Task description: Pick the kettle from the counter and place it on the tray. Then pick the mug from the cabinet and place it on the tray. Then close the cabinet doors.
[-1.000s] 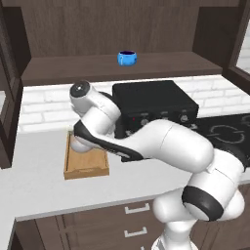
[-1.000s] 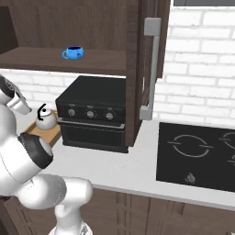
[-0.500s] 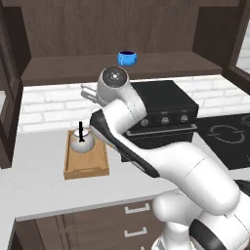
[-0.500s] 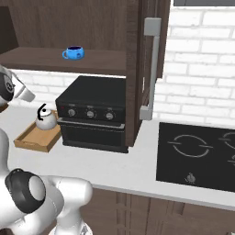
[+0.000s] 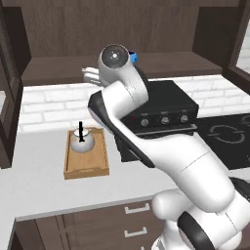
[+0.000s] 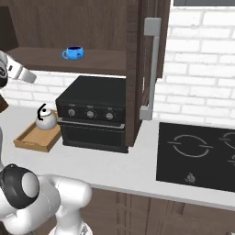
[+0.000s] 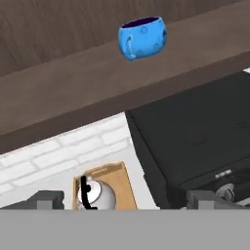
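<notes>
The kettle (image 5: 81,142) sits upright in the tray (image 5: 87,167) on the tabletop (image 5: 44,188), toward the tray's far end, its thin black handle standing up. The mug (image 6: 73,53) rests on the cabinet (image 6: 55,27) shelf, handle toward the left in the right base view, above the black oven (image 6: 94,114).

In the left base view the arm's round joint covers nearly all of the mug (image 5: 132,56), leaving a sliver of blue at its right edge; the right base view shows the whole mug clear on the shelf. The hand view looks at the mug (image 7: 142,37) from slightly above and in front, with the shelf edge crossing between it and the kettle (image 7: 95,195) in the tray (image 7: 122,188) far beneath. The fingers (image 7: 48,199) stand wide apart at the bottom corners of that view, holding nothing, well short of the mug.

The right base view also shows an open cabinet door (image 6: 146,64) with its silver bar handle, edge-on just right of the oven, and a black cooktop (image 6: 197,156) set in the tabletop further right. The left base view shows another door (image 5: 10,97) at the far left. The oven stands just beside the tray.
</notes>
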